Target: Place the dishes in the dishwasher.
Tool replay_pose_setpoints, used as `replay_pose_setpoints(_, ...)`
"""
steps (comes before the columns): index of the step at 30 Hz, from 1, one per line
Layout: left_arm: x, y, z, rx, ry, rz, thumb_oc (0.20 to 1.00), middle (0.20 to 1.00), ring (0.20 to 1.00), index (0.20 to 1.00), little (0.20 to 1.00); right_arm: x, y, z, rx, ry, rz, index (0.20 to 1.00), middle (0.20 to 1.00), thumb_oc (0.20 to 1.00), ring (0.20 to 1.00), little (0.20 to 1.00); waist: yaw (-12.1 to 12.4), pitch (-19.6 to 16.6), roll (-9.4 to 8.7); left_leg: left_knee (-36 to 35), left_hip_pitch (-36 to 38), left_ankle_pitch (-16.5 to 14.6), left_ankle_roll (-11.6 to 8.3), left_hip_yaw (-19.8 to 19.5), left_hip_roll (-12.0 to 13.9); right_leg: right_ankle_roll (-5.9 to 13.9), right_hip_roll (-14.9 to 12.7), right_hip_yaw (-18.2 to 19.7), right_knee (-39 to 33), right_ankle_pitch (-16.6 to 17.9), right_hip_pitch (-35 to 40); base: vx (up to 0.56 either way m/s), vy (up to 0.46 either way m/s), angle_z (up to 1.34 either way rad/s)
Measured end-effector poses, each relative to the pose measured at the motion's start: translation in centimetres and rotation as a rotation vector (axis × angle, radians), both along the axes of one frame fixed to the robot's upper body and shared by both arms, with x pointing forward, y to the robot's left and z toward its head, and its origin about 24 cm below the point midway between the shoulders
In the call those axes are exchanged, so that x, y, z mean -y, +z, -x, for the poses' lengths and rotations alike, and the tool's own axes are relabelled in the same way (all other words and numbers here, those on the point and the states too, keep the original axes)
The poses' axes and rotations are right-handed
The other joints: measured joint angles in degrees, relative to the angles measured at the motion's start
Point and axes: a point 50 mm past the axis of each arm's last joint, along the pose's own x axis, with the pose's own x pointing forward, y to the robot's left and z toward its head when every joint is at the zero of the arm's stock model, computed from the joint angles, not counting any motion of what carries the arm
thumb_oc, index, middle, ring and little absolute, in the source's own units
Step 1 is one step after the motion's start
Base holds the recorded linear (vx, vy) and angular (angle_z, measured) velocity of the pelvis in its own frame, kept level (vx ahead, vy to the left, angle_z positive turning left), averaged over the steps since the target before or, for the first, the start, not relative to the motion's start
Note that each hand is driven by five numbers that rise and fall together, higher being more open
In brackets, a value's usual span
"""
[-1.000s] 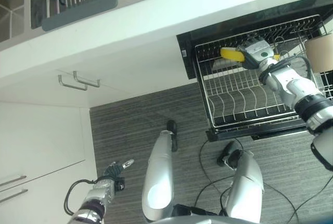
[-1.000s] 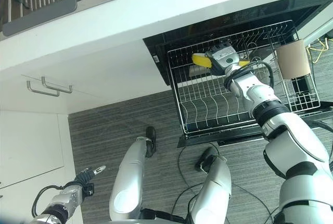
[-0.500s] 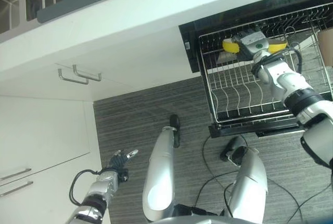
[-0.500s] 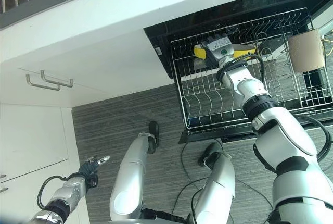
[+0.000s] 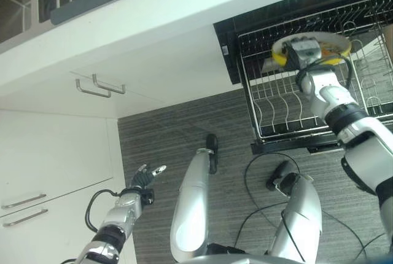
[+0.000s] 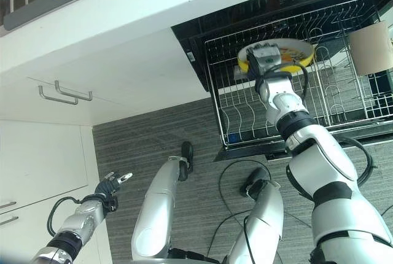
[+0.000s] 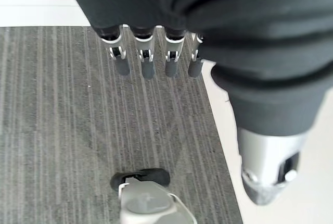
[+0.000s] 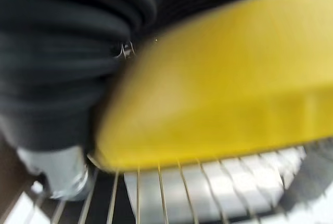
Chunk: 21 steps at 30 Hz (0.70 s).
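Letting go of a yellow plate [image 6: 288, 51], the right robot hand [image 6: 263, 56] opens at the dishwasher rack [image 6: 242, 120].

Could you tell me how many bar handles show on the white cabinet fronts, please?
4: two handles side by side just under the white countertop, and two more handles stacked at the view's left edge. Others may lie outside the views.

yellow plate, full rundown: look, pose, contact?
The yellow plate is round, with a yellow rim and a paler face, and looks smooth and hard. The right hand is letting go of it at one edge, at the back rows of the pulled-out dishwasher rack. Its face is turned up toward the head camera. The right wrist view shows its yellow underside just above the rack wires; whether it touches them is unclear.
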Motion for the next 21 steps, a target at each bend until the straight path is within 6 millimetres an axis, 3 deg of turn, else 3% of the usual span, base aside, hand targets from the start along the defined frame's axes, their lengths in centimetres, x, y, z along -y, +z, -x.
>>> replay_pose_setpoints(3, -0.1, 0.0, 0.0, -0.001, 0.006, -0.003, 1.0, 1.0, 1.0, 1.0, 1.0, 1.9, -2.6, 0.8, -0.066, -0.1, -0.065, 1.0, 1.0, 1.0, 1.0, 1.0, 0.1, 0.0, 0.01, 0.0, -0.1, 0.0, -0.08, 0.1, 0.0, 0.02, 0.0, -0.1, -0.3, 0.0, 0.1, 0.04, 0.003, -0.01)
replay_pose_setpoints(5, -0.1, 0.1, 0.0, 0.001, 0.015, -0.007, 1.0, 1.0, 1.0, 1.0, 1.0, 2.8, -3.1, 1.2, -0.033, -0.135, -0.145, 1.0, 1.0, 1.0, 1.0, 1.0, -0.2, 0.0, 0.0, -0.1, -0.1, 0.0, -0.07, 0.1, 0.1, 0.0, 0.2, -0.2, -0.5, 0.0, 0.2, 0.0, 0.0, 0.0)
replay_pose_setpoints(11, -0.2, 0.1, 0.0, 0.001, 0.02, -0.007, 1.0, 1.0, 1.0, 1.0, 1.0, 2.9, -3.5, 1.7, 0.0, -0.162, -0.28, 1.0, 1.0, 1.0, 1.0, 1.0, -0.7, 0.2, -0.19, 0.6, -0.3, -0.1, 0.0, -0.1, 0.4, -0.04, 0.5, -0.3, -0.5, 0.0, 0.2, 0.01, -0.005, -0.01)
replay_pose_setpoints(14, -0.2, 0.1, -0.1, 0.0, 0.024, -0.009, 1.0, 1.0, 1.0, 1.0, 1.0, 3.1, -3.0, 1.9, 0.086, -0.182, -0.617, 1.0, 1.0, 1.0, 1.0, 1.0, -1.0, 0.4, -0.6, 1.7, -0.9, -0.6, 0.42, -0.2, 0.6, -0.02, 0.5, -0.1, -0.4, 0.2, 0.0, 0.03, 0.032, -0.03)
replay_pose_setpoints(15, -0.1, 0.0, 0.1, -0.002, 0.028, -0.008, 1.0, 1.0, 1.0, 1.0, 1.0, 3.3, -2.5, 2.2, 0.137, -0.19, -0.842, 1.0, 1.0, 1.0, 1.0, 1.0, -1.0, 0.6, -0.91, 1.9, -0.9, -1.0, 0.74, 0.0, 0.6, -0.02, 0.6, 0.1, -0.3, 0.3, 0.0, 0.03, 0.022, -0.07)
replay_pose_setpoints(17, -0.2, -0.2, 0.4, -0.005, 0.049, -0.007, 1.0, 1.0, 1.0, 1.0, 1.0, 2.9, -2.1, 2.8, 0.173, -0.173, -1.072, 1.0, 1.0, 1.0, 1.0, 1.0, -1.9, 1.1, -1.76, 1.9, -0.9, -1.1, 0.76, 0.1, 0.7, 0.03, 1.1, 0.3, -0.8, 0.7, 0.0, 0.03, 0.025, -0.07)
replay_pose_setpoints(19, -0.2, -0.6, 1.3, -0.015, 0.083, 0.007, 1.0, 1.0, 1.0, 1.0, 1.0, 1.5, -2.1, 4.0, 0.175, -0.083, -1.246, 1.0, 1.0, 1.0, 1.0, 1.0, -2.9, 1.7, -2.75, 2.4, -0.9, -1.4, 0.68, 0.3, 1.4, -0.01, 1.8, 0.6, -1.5, 1.1, 0.1, 0.02, 0.021, -0.15)
replay_pose_setpoints(21, 0.2, -1.1, 1.9, -0.031, 0.091, 0.02, 1.0, 1.0, 1.0, 1.0, 1.0, 0.6, -2.4, 4.3, 0.143, -0.053, -1.309, 1.0, 1.0, 1.0, 1.0, 1.0, -3.8, 2.0, -3.14, 2.9, -1.0, -1.9, 0.68, 0.5, 1.9, -0.02, 2.4, 0.8, -1.7, 1.2, 0.1, 0.03, 0.016, -0.15)
